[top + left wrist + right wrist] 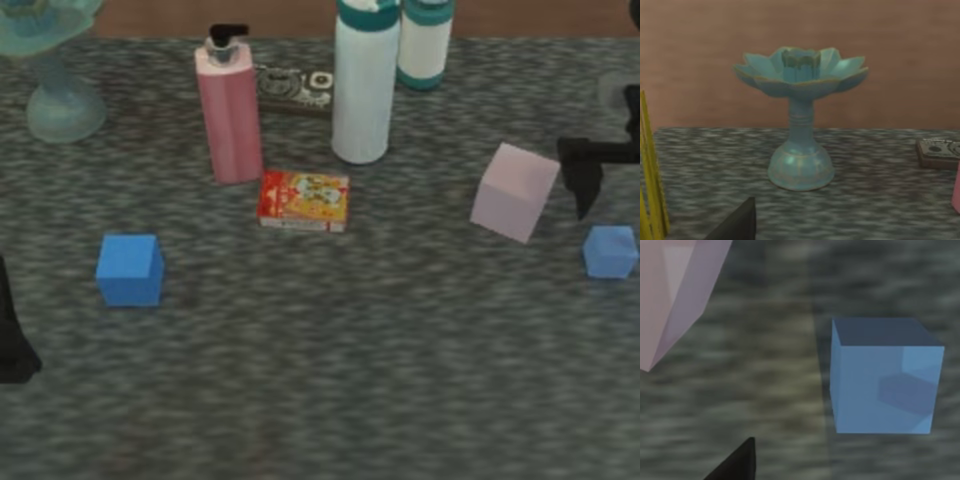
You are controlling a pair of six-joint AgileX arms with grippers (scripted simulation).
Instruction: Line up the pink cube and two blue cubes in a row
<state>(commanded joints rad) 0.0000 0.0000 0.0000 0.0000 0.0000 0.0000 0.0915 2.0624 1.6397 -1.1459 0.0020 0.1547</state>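
**Cubes spread out, right gripper above the far-right pair**

The pink cube sits on the right half of the table, turned at an angle to the table edges. The small blue cube lies just to its right and a little nearer, close to the right edge but apart from the pink one. The bigger blue cube rests far off on the left side, so the three make no row.

The right gripper hangs at the right edge, between the pink cube and the small blue one and slightly farther back; I cannot tell whether its fingers are spread or pressed together. Its wrist view looks down on the small blue cube with a corner of the pink cube beside it.

The left arm is parked at the left edge; its gripper's state I cannot tell.

Across the far side stand a teal goblet, a pink pump bottle, a white bottle and another behind it. A red card box lies flat near the middle.
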